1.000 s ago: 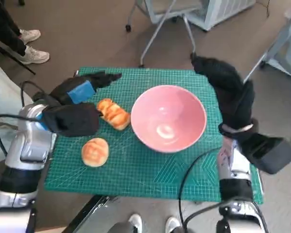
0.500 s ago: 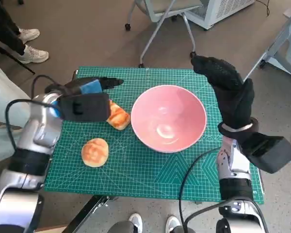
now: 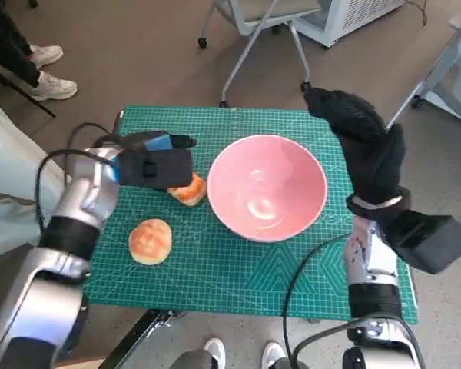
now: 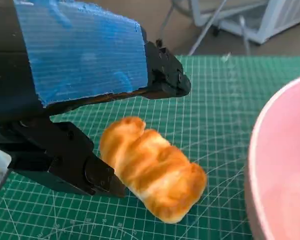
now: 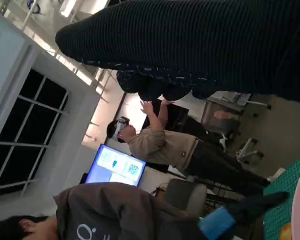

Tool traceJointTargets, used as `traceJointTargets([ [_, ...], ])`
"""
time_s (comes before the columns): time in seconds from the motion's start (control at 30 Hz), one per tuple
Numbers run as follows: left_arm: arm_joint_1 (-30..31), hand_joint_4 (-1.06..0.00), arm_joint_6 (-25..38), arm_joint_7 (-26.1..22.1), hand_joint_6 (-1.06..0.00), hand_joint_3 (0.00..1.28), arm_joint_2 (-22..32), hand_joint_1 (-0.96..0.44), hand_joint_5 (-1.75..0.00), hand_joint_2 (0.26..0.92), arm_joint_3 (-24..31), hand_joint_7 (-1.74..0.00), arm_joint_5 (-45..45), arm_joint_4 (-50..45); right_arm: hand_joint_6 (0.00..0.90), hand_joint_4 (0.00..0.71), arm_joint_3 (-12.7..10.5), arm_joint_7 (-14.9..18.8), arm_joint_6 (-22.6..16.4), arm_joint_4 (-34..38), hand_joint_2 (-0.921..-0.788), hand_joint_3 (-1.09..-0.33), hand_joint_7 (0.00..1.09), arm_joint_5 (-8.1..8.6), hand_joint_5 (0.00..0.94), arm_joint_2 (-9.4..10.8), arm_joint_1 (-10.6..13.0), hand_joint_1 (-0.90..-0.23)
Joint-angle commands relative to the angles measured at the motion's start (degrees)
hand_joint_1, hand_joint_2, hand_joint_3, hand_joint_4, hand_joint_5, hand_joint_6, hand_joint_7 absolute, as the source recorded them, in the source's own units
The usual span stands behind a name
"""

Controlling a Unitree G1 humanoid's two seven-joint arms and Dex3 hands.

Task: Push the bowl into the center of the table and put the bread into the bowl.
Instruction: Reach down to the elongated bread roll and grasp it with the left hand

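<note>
Left hand [image 3: 155,157] poised over the long bread roll [image 4: 152,172], fingers spread wide and empty, straddling it to grip. Right hand [image 3: 361,142] upright beside the pink bowl [image 3: 266,187], empty with its fingers extended, not touching it.

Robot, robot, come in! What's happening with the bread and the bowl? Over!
Left robot hand open, over long bread, not gripping. Right robot hand open beside pink bowl. Bowl empty; round bun loose on mat. Nothing blocking.

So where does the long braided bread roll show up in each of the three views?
Head view: long roll, half hidden under the left hand, beside the pink bowl.
Left wrist view: centre, between the fingers.
Right wrist view: cannot tell.
Shared landmark: the green mat.
</note>
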Motion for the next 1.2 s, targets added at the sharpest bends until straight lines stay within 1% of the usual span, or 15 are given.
traceJointTargets([
  [0.03, -2.42, -0.22, -2.24, 3.73, -0.40, 0.04, -1.62, 0.11, -0.03, 0.797, -2.02, -0.03, 2.09, 5.35, -0.001, 0.185, -0.22, -0.12, 1.35, -0.37, -0.921, -0.738, 0.60, 0.62, 0.000, 0.20, 1.62, -0.696],
  [0.17, -2.98, -0.33, -3.73, 6.04, -0.49, 0.05, -2.18, 0.11, -0.03, 0.817, -3.49, -0.05, 3.58, 8.24, 0.000, 0.185, -0.19, -0.16, 1.61, -0.97, -0.921, -0.736, 0.59, 0.66, 0.000, 0.33, 1.97, -0.696],
  [0.2, -3.10, -0.45, -4.08, 6.53, -0.54, 0.06, -2.25, 0.10, -0.07, 0.827, -3.89, -0.05, 3.93, 8.86, 0.000, 0.185, -0.18, -0.17, 1.68, -1.14, -0.921, -0.735, 0.60, 0.67, 0.000, 0.37, 2.06, -0.696],
  [0.23, -3.22, -0.50, -4.49, 6.96, -0.55, 0.06, -2.29, 0.10, -0.08, 0.830, -4.40, -0.05, 4.39, 9.56, 0.000, 0.185, -0.17, -0.16, 1.75, -1.32, -0.921, -0.735, 0.60, 0.70, 0.000, 0.40, 2.17, -0.696],
  [0.27, -3.31, -0.57, -4.93, 7.33, -0.62, 0.06, -2.32, 0.20, -0.49, 0.861, -4.96, -0.07, 4.91, 10.32, 0.001, 0.185, -0.20, -0.14, 1.82, -1.42, -0.921, -0.735, 0.60, 0.73, 0.000, 0.39, 2.25, -0.695],
  [0.3, -3.41, -0.59, -5.28, 7.58, -0.66, 0.07, -2.36, 0.23, -0.64, 0.873, -5.30, -0.11, 5.23, 10.91, 0.002, 0.185, -0.22, -0.14, 1.88, -1.50, -0.921, -0.734, 0.60, 0.74, 0.000, 0.39, 2.31, -0.695],
  [0.33, -3.50, -0.62, -5.54, 7.78, -0.69, 0.07, -2.38, 0.28, -0.85, 0.890, -5.52, -0.23, 5.43, 11.36, 0.003, 0.185, -0.22, -0.15, 1.92, -1.58, -0.921, -0.734, 0.60, 0.74, 0.000, 0.39, 2.36, -0.694],
  [0.37, -3.60, -0.64, -5.96, 7.88, -0.69, 0.07, -2.36, 0.31, -0.99, 0.901, -5.92, -0.34, 5.75, 11.87, 0.004, 0.185, -0.25, -0.18, 2.01, -1.62, -0.921, -0.733, 0.60, 0.74, 0.000, 0.38, 2.38, -0.694],
  [0.4, -3.71, -0.66, -6.29, 7.77, -0.65, 0.07, -2.37, 0.20, -1.06, 0.908, -6.34, -0.64, 6.05, 12.42, 0.004, 0.186, -0.29, -0.18, 2.11, -1.66, -0.921, -0.733, 0.60, 0.78, 0.001, 0.34, 2.42, -0.694],
  [0.5, -4.01, -0.66, -6.91, 7.60, -0.65, 0.08, -2.45, 0.07, -1.09, 0.912, -6.98, -1.04, 6.41, 13.59, 0.006, 0.186, -0.38, -0.14, 2.33, -1.76, -0.921, -0.732, 0.60, 0.84, 0.001, 0.31, 2.50, -0.695],
  [0.57, -4.09, -0.67, -7.32, 7.26, -0.67, 0.06, -2.45, 0.03, -1.07, 0.916, -7.12, -1.16, 6.42, 14.12, 0.006, 0.186, -0.45, -0.03, 2.47, -1.74, -0.921, -0.731, 0.60, 0.95, 0.001, 0.32, 2.54, -0.696],
  [0.6, -4.16, -0.67, -7.27, 7.05, -0.67, 0.06, -2.51, 0.02, -1.07, 0.917, -7.20, -1.17, 6.47, 14.31, 0.007, 0.186, -0.47, -0.02, 2.54, -1.80, -0.921, -0.730, 0.60, 0.98, 0.001, 0.33, 2.58, -0.696],
  [0.73, -4.35, -0.67, -7.15, 6.68, -0.69, 0.05, -2.55, 0.01, -1.21, 0.919, -7.48, -1.07, 6.59, 14.70, 0.007, 0.187, -0.48, -0.10, 2.74, -2.02, -0.921, -0.729, 0.60, 0.95, 0.001, 0.44, 2.63, -0.696],
  [1.0, -4.75, -0.69, -7.08, 6.64, -0.66, 0.05, -2.47, 0.00, -1.19, 0.920, -8.08, -1.11, 6.86, 15.62, 0.009, 0.187, -0.44, -0.07, 3.02, -2.05, -0.921, -0.727, 0.60, 1.09, 0.001, 0.67, 2.55, -0.697],
  [1.2, -4.88, -0.69, -7.21, 6.95, -0.66, 0.06, -2.13, 0.00, -1.23, 0.919, -8.03, -1.07, 6.64, 15.97, 0.011, 0.187, -0.42, 0.01, 3.11, -1.94, -0.921, -0.721, 0.60, 1.25, 0.001, 0.81, 2.47, -0.700],
])
